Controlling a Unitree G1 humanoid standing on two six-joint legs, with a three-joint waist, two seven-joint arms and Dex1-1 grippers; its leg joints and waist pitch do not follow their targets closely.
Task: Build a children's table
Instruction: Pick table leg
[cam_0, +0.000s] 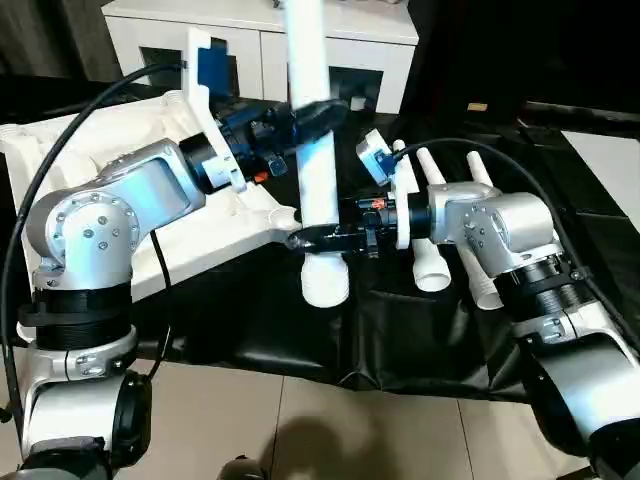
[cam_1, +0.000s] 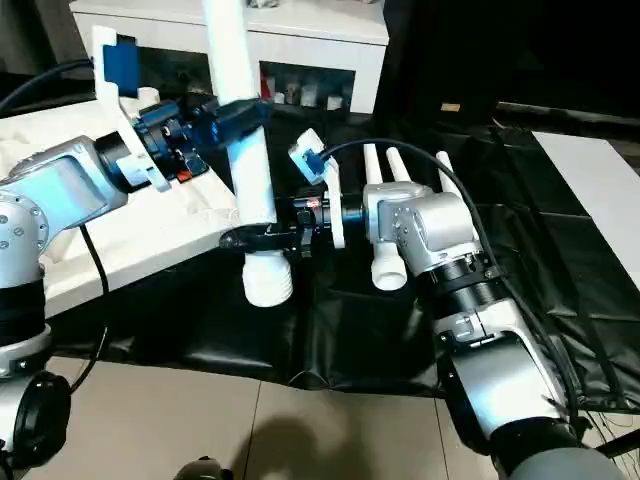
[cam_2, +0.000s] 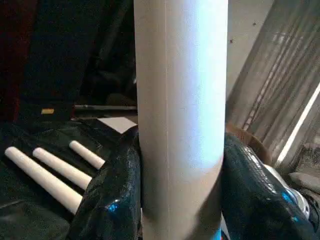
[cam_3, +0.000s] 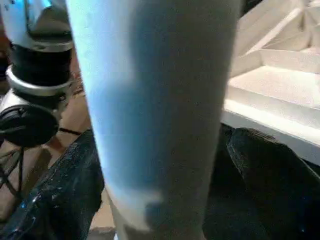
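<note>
The white tabletop (cam_0: 110, 140) lies upside down at the left, ribbed underside up. One white leg (cam_0: 318, 190) stands upright off the tabletop's near right corner, its wide end (cam_0: 324, 282) just above the black cloth. My left gripper (cam_0: 312, 115) is shut on the leg's upper part, and its black fingers (cam_2: 112, 195) press both sides of the tube. Lower down, my right gripper (cam_0: 322, 238) straddles the same leg, open, with its fingers (cam_3: 270, 170) standing a little off the tube. Three more legs (cam_0: 440, 215) lie side by side on the cloth behind my right wrist.
A black cloth (cam_0: 420, 340) covers the work surface, ending at a tiled floor (cam_0: 300, 430) in front. A white cabinet (cam_0: 260, 40) with glass doors stands at the back. A pale sheet (cam_0: 610, 150) lies at the far right.
</note>
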